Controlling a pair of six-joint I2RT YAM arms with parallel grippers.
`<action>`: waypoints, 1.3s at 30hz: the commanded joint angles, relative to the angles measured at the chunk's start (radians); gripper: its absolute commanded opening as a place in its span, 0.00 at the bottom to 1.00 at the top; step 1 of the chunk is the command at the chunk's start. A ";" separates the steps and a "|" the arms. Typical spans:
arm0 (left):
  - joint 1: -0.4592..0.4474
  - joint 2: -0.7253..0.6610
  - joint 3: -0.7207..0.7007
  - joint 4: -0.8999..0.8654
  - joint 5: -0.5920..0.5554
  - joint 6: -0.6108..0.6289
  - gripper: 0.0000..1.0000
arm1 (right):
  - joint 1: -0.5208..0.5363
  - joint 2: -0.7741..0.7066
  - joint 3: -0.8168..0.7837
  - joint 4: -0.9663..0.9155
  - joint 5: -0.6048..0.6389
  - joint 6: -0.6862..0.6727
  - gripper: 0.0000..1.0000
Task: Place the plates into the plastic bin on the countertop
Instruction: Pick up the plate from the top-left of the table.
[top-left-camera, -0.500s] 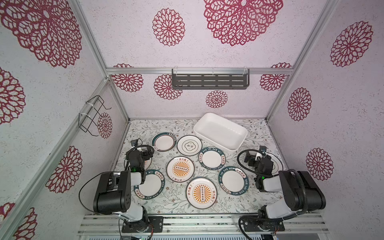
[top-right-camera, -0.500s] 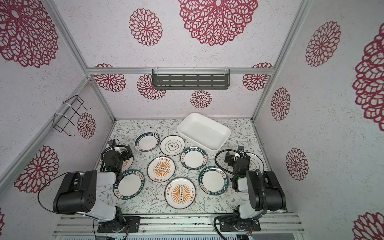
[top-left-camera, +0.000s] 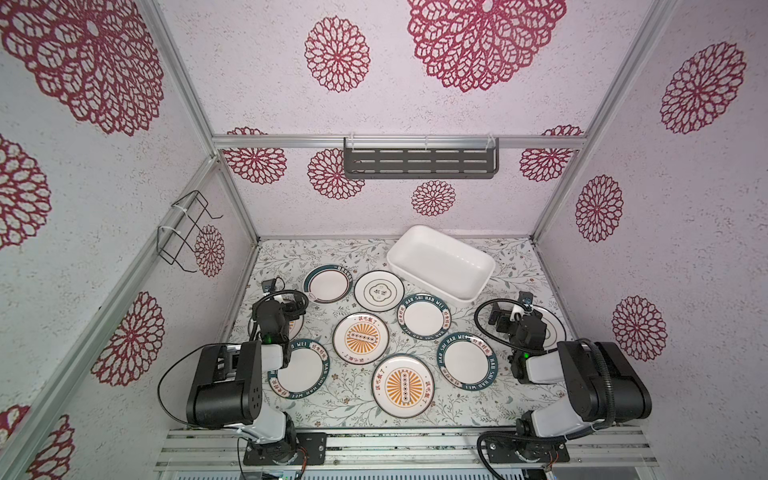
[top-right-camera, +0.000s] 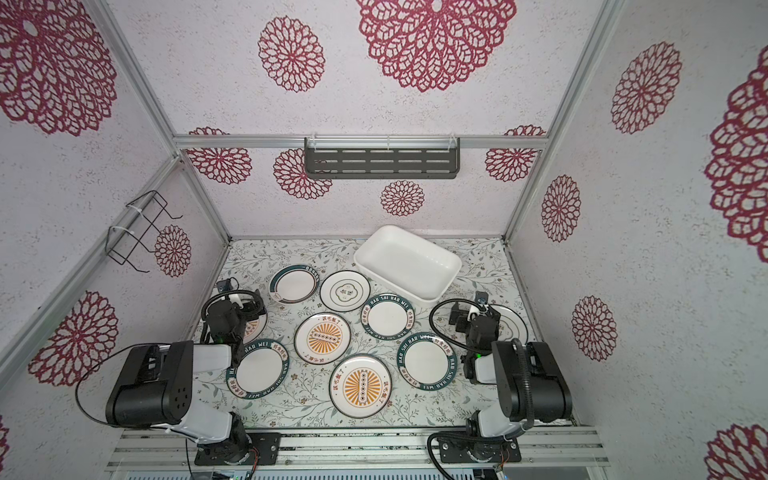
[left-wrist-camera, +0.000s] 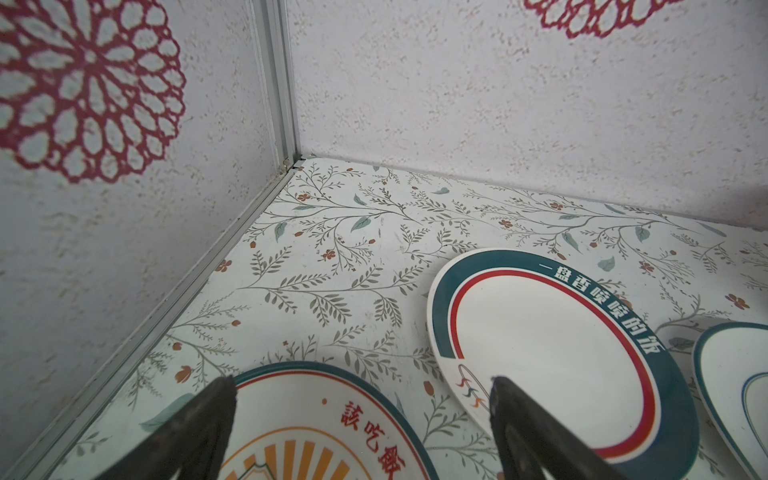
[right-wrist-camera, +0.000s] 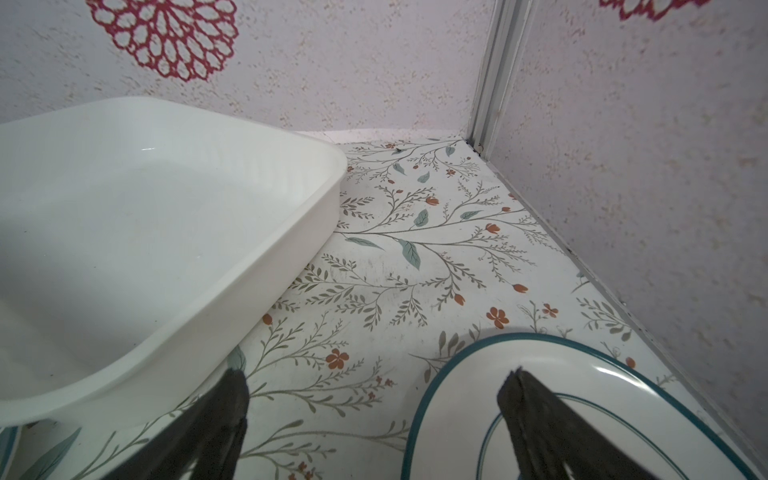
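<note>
Several round white plates lie flat on the leafy countertop (top-left-camera: 332, 257). Among them are a teal-rimmed plate (top-left-camera: 328, 284), a clover plate (top-left-camera: 379, 291) and a sunburst plate (top-left-camera: 360, 337). The white plastic bin (top-left-camera: 442, 264) stands empty at the back right, also in the right wrist view (right-wrist-camera: 145, 232). My left gripper (left-wrist-camera: 361, 384) hangs open over a sunburst plate (left-wrist-camera: 316, 424) by the left wall. My right gripper (right-wrist-camera: 376, 374) is open, one finger above a thin-ringed plate (right-wrist-camera: 478, 407) by the right wall, the other beside the bin's corner. Neither holds anything.
A dark slotted shelf (top-left-camera: 419, 162) hangs on the back wall and a black wire rack (top-left-camera: 183, 232) on the left wall. Metal frame posts mark the back corners. Both arm bases (top-left-camera: 224, 382) sit on the front rail.
</note>
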 joint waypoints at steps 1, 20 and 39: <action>0.005 0.006 0.012 0.028 0.002 0.011 0.97 | 0.004 -0.001 0.015 0.036 0.005 -0.014 0.99; 0.005 -0.049 0.044 -0.067 0.072 0.035 0.97 | 0.007 -0.108 0.015 -0.047 -0.037 -0.033 0.99; -0.182 -0.182 0.950 -1.206 0.471 -0.618 0.97 | 0.320 -0.315 0.616 -0.812 -0.247 0.768 0.99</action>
